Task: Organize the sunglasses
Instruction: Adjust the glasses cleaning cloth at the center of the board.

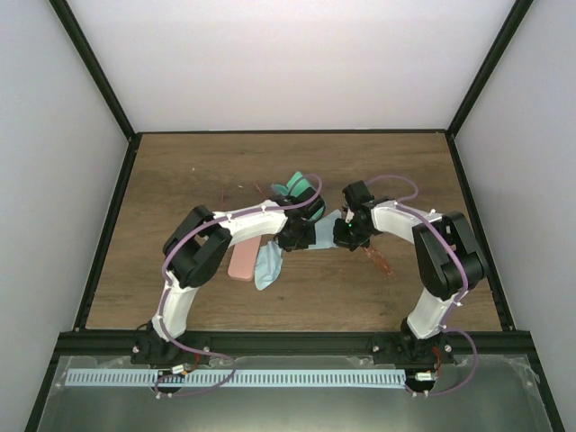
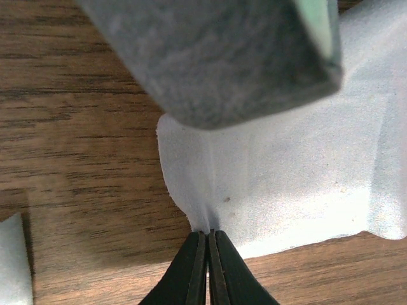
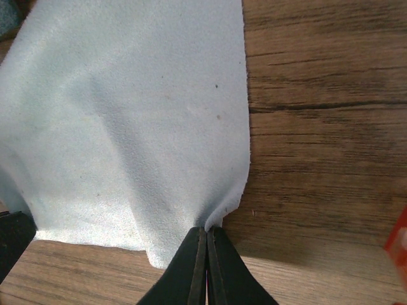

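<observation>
**Top external, then the wrists: two claws pinch one blue cloth**

Top external: on the brown wood-grain surface [image 1: 180, 171] the left claw [image 1: 293, 236] and right claw [image 1: 347, 236] meet mid-table, with a pale blue cloth [image 1: 325, 237] between them. The sunglasses [image 1: 380, 260], thin and orange-red, lie just right of the right claw. A second cloth [image 1: 267, 266] lies crumpled beside an oblong pink case [image 1: 243, 261]. A green case [image 1: 297, 187] sits behind the left claw. Faint reddish lines further left are too thin to make out.

Left wrist: the left claw [image 2: 208, 244] is pressed together on the cloth's [image 2: 286, 171] edge, puckering the soft, matte fabric. The green case's [image 2: 210, 57] grey, felt-like side looms above. A corner of the second cloth [image 2: 13, 260] shows lower left.

Right wrist: the right claw [image 3: 206, 244] is likewise closed, pinching the cloth's [image 3: 127, 127] edge into folds. An orange-red translucent sliver of the sunglasses [image 3: 398, 244] shows at the right edge.
</observation>
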